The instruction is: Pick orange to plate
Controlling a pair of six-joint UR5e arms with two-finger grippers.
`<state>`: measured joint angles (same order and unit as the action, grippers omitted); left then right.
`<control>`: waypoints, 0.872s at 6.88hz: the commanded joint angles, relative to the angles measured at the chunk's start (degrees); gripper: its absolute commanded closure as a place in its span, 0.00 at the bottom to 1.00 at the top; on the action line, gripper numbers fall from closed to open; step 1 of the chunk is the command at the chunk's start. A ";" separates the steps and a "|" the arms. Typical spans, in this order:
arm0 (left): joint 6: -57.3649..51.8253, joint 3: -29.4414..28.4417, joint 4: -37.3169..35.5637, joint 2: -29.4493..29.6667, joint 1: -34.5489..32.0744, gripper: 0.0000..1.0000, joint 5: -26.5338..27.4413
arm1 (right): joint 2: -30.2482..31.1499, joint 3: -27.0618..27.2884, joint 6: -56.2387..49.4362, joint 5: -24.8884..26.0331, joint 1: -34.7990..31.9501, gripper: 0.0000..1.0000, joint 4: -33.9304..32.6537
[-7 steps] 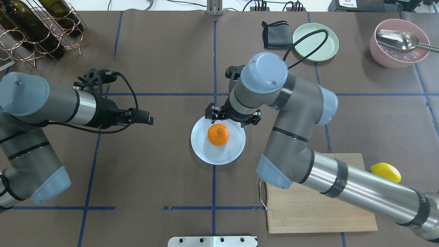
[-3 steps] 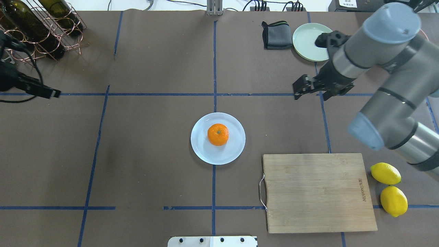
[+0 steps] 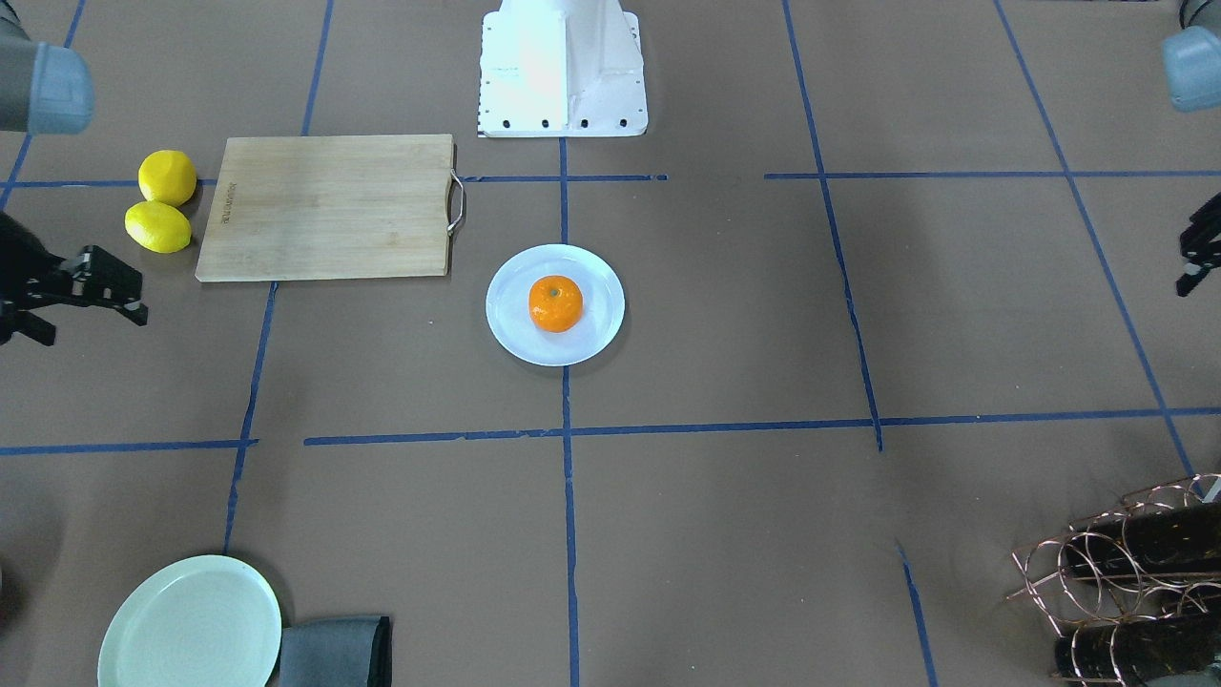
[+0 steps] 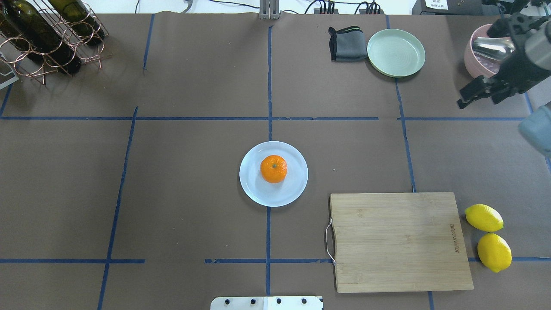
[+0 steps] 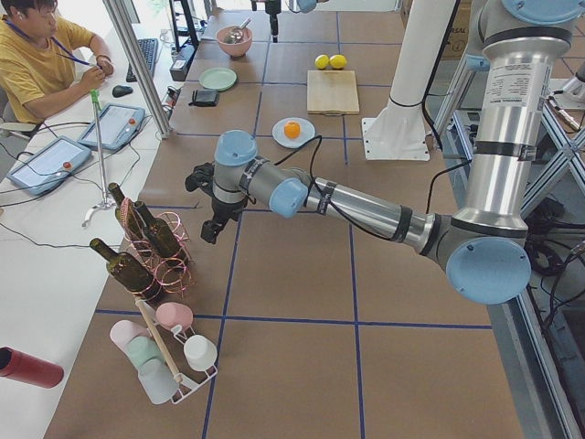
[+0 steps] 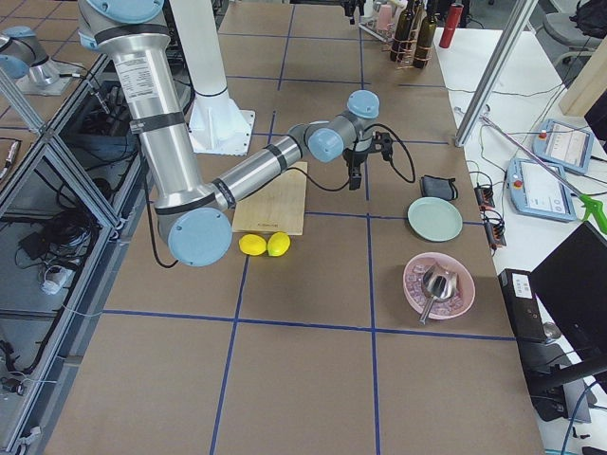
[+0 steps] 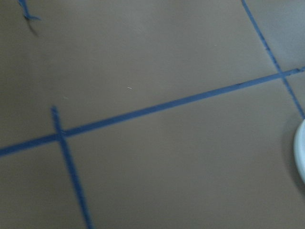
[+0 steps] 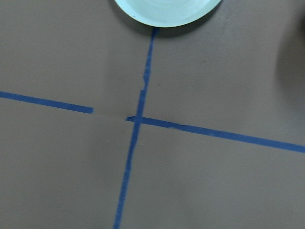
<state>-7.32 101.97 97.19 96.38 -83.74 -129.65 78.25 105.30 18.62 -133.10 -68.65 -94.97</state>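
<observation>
Nearest the robot, a wooden cutting board and two lemons lie unmoved on the tabletop. At centre, the orange sits stem-up on the plate, exactly where it lay a second ago. Farther back, the right end effector, fingers spread and holding nothing, has pulled away from beside the green plate to the tabletop's right edge, in front of the pink bowl. The left end effector, at the overhead view's left edge moments earlier, has left that view. Its fingers are spread.
</observation>
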 commanded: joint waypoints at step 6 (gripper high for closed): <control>-15.18 -2.56 -13.93 -5.15 -6.09 0.00 -4.65 | 5.77 -5.81 -33.83 -2.34 -16.25 0.00 -14.54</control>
<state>-21.90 100.01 80.09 92.74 -89.79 -134.28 83.65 100.45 -13.18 -135.45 -84.61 -109.53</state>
